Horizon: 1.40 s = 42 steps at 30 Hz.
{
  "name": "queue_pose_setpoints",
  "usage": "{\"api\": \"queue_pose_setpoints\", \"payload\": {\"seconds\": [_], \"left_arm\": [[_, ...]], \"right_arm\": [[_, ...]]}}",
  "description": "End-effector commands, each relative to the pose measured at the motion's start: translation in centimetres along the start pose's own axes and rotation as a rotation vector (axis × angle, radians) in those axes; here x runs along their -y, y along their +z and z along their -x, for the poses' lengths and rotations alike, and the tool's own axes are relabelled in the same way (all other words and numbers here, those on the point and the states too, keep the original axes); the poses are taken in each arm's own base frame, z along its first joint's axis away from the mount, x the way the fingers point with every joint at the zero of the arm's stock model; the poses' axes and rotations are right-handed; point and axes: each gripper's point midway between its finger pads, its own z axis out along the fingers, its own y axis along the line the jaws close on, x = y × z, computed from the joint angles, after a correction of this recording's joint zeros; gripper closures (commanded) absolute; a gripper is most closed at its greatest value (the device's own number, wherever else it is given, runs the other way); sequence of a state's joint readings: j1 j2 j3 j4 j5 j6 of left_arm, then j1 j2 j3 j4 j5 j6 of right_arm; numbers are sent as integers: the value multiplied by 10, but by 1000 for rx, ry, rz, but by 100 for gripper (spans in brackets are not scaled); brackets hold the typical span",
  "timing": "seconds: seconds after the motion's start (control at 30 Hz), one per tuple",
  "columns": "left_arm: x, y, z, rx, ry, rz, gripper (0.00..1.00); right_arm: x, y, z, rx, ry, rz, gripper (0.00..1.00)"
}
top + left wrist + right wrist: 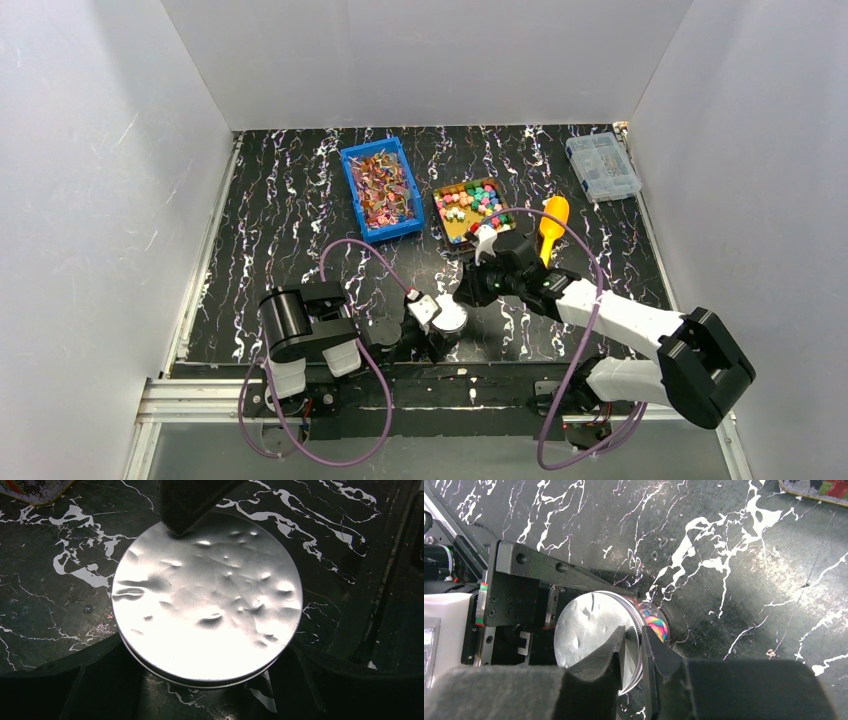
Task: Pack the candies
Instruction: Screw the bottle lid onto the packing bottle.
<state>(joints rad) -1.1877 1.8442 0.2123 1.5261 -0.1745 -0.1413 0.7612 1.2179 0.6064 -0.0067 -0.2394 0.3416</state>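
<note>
The black, white-veined bench (pixel 280 200) fills the floor between white walls. The right arm (pixel 620 320) reaches from the near right toward the middle, and the left arm (pixel 300 325) lies folded low along the near edge.

At the far side, left of centre, sits a blue bin (pixel 348 185) heaped with shiny foil-wrapped sweets (pixel 382 188). Just right of it is a brown tray (pixel 438 215), and well apart in the far right corner is a clear lidded box (pixel 602 167). An orange scoop (pixel 552 225) lies just right of the tray.

Near the middle of the near edge, the left gripper (pixel 207 670) has its jaws spread wide and clamped on either side of a small clear jar (pixel 655 625). A dented silver lid (pixel 210 605) covers the jar. The right gripper (pixel 634 635) has its jaws drawn narrow, nipping the lid's rim with one finger on the face and one behind the edge.

Most of the candies (pixel 475 205), small bright cubes in mixed colours, lie in the brown tray. A few show through the jar's glass under the lid.
</note>
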Motion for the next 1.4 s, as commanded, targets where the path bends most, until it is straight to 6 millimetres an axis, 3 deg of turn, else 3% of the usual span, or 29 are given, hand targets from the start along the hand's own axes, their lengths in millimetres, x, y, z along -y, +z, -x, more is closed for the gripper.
{"api": "queue_pose_setpoints", "payload": {"seconds": [0.0,0.47,0.77,0.87,1.03,1.13,1.37], "left_arm": [[-6,-10,-33,-130,-25,29,56],[-19,-8,-36,-148,-39,110,57],[-21,-7,-38,-151,-36,118,57],[-21,-8,-39,-153,-39,120,57],[-22,-12,-40,-158,-34,120,57],[-22,-14,-40,-160,-35,117,57],[-18,-15,-42,-166,-42,96,57]], "right_arm": [[-11,-7,-18,-32,33,60,76],[-26,-33,-60,-33,176,135,79],[-46,-39,-63,5,210,183,77],[-55,-42,-49,37,176,179,73],[-49,-51,-14,81,95,68,66],[-44,-52,7,107,32,6,57],[-37,-34,36,107,-63,-60,50]]}}
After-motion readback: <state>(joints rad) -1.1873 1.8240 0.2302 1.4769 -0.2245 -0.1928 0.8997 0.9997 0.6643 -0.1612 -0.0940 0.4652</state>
